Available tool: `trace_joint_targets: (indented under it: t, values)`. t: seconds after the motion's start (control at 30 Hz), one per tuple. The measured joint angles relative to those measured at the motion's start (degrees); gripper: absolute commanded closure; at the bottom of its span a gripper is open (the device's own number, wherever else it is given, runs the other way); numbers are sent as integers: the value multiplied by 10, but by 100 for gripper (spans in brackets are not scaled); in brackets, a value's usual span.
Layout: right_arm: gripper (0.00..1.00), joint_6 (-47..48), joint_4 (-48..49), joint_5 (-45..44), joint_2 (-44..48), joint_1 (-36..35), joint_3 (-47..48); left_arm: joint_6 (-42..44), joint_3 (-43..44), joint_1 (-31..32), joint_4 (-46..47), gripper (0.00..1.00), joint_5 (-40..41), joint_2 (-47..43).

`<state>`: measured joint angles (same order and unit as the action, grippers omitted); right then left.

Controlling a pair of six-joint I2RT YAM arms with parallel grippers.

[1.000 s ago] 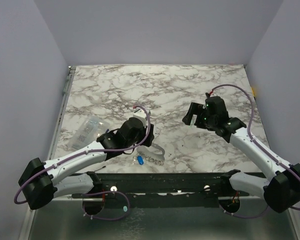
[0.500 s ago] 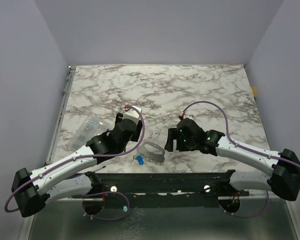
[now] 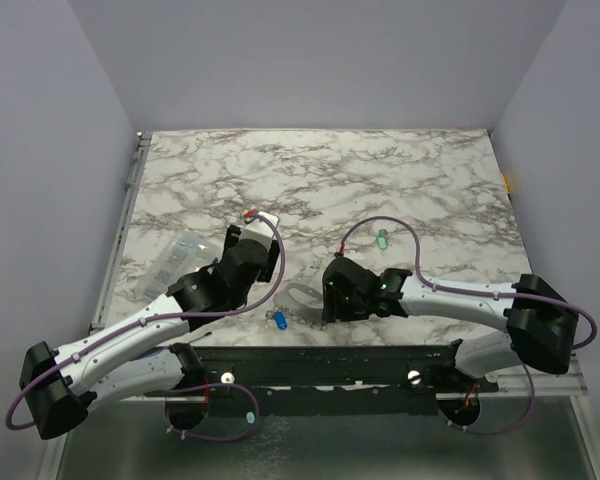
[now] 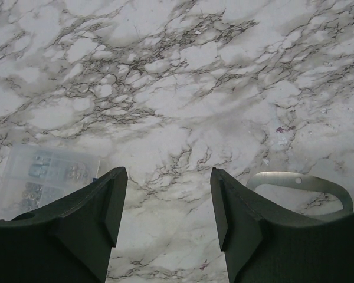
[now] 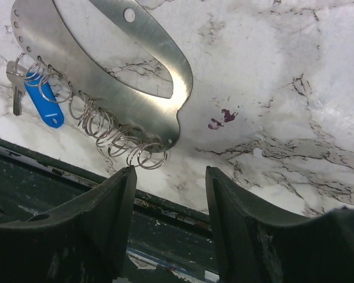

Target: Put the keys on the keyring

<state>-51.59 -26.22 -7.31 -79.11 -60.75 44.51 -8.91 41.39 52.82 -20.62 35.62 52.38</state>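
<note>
Right wrist view: stretched low along the tabletop's near edge, right gripper parted, empty, just short of keyring; left gripper tilted down, likewise parted, empty.

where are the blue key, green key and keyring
blue key [image 5: 42,101]: right wrist view, on its plastic head
green key [image 3: 383,239]: top view, on its middle
keyring [image 5: 100,91]: right wrist view, on its lower metal band
</note>
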Motion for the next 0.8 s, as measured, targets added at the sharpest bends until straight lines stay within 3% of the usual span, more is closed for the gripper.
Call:
trace_joint_targets:
  t: [0.8]
  values:
    - [49,2,18,7,-86,-25,25,6,-3,-7,4,35,-4,-3]
